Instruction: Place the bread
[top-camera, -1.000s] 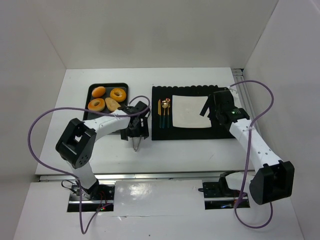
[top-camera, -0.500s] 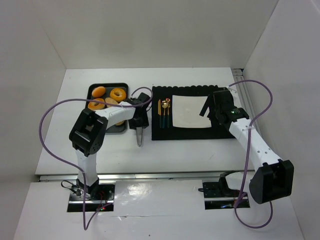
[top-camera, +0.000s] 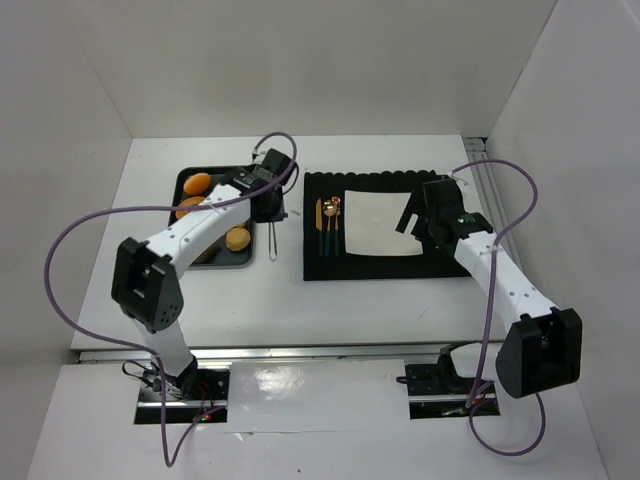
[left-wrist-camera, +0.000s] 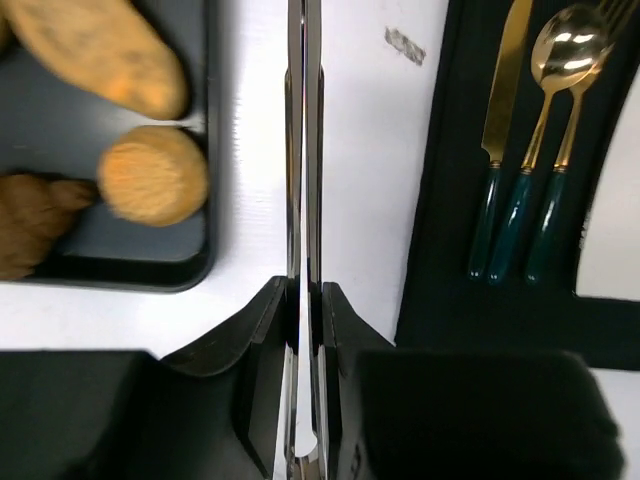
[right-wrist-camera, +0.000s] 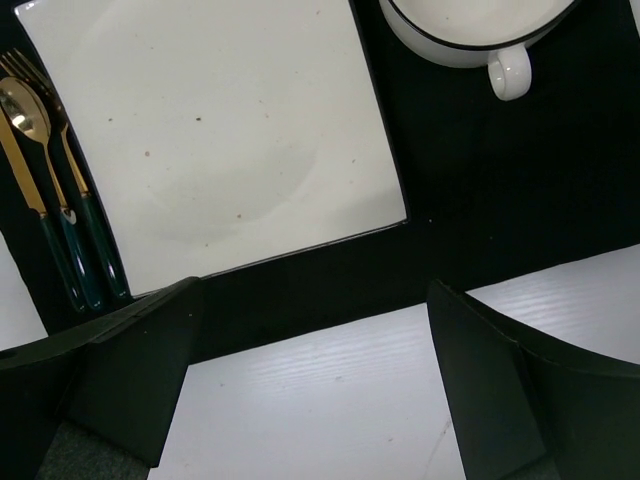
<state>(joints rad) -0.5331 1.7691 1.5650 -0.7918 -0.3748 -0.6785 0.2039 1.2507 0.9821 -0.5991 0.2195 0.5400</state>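
left gripper (left-wrist-camera: 303, 305) clamped on tongs (left-wrist-camera: 303, 140) | we see blades pressed together, empty, over table (left-wrist-camera: 360, 150) between tray (left-wrist-camera: 120, 272) and mat (left-wrist-camera: 440, 250) | right gripper (right-wrist-camera: 315, 375) wide apart, empty | bread (left-wrist-camera: 153, 175) in tray

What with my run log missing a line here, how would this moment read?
left claw: shut on tongs, nothing in them | tongs: over table between tray and mat | bread: on tray | plate: bare | right claw: open

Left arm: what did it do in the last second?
The left gripper swung away from the near edge of the table to the right side of the tray and squeezed its tongs shut, empty. The right gripper, plate and cutlery stayed put.
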